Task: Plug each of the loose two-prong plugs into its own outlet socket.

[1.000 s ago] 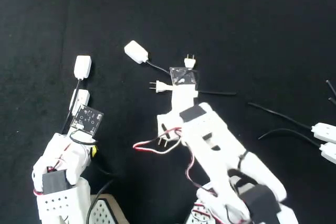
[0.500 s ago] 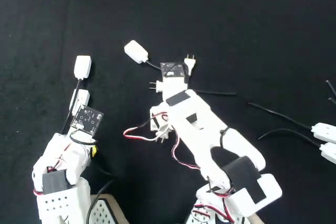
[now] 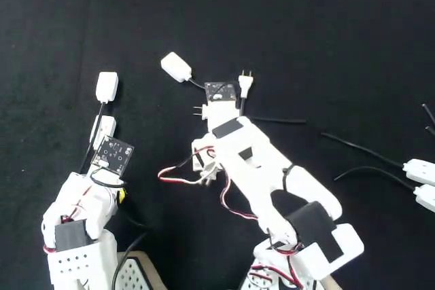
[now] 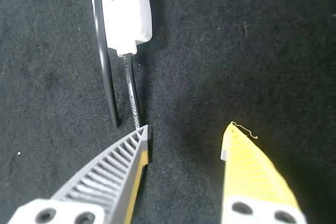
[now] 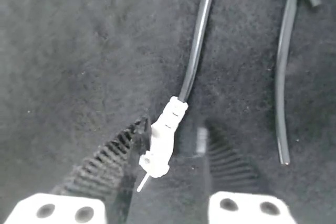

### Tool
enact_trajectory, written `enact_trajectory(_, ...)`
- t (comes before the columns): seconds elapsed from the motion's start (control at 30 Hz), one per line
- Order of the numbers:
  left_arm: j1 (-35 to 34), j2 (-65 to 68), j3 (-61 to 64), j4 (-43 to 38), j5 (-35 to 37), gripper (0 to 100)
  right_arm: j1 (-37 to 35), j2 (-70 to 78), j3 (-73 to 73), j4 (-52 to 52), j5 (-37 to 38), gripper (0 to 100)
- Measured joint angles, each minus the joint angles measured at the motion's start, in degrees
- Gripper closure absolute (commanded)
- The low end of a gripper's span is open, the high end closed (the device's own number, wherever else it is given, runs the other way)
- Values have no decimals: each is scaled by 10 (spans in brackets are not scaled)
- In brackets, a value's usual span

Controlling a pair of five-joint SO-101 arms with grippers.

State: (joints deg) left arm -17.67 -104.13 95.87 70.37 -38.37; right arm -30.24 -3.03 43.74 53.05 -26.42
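In the right wrist view a small white two-prong plug on a black cable lies between the fingers of my right gripper, against one of them. The gripper is open around it. From above, this plug's prongs poke out beside the right arm's wrist. A second plug lies just past it. My left gripper stands open over the black cloth, short of a white outlet socket and its cables. More white sockets sit at the left and mid-table.
Two more white sockets with black cables lie at the table's right edge. A loose black cable end runs beside the right gripper. Red and white wires loop off the right arm. The black table is bare toward the back.
The right arm swung left and forward, bringing its gripper over the plug that lay with its prongs pointing toward the near side. The second plug stayed where it was. The left arm stayed still.
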Motion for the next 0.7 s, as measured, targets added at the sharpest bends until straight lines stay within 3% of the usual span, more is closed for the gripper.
enact_trajectory(0.13,0,0,0,0,0,768,-14,11,4,0,0,925)
enact_trajectory(0.3,0,0,0,0,0,768,-12,11,5,6,0,904)
enact_trajectory(0.53,0,0,0,0,0,768,-11,11,8,6,-11,983)
enact_trajectory(0.7,0,0,0,0,0,768,-11,12,4,7,2,986)
